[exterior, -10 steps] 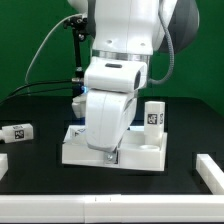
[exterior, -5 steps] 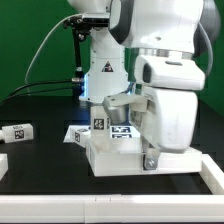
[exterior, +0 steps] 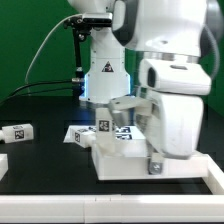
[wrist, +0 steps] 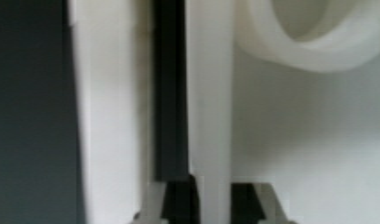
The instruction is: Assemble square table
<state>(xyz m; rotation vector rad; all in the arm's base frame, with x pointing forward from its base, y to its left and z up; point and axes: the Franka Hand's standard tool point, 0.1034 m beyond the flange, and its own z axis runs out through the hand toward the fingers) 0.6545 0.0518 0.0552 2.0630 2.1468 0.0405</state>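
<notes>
The white square tabletop lies on the black table, under the arm. My gripper is shut on the tabletop's thick edge at the exterior view's right. In the wrist view, the two dark fingers stand either side of the white edge wall, with my gripper around it. A round socket shows in the panel. One tagged white leg lies on the table at the exterior view's left. A tagged piece, possibly another leg, shows just behind the tabletop. Another tagged leg lies on the marker board; any other legs are hidden.
The marker board lies behind the tabletop near the arm's base. White rails sit at the front left and front right of the table. A green wall stands behind, and cables hang at the back.
The arm has swung to the exterior view's right, and the tabletop has shifted right and forward with it. The leg lying at the left has not moved.
</notes>
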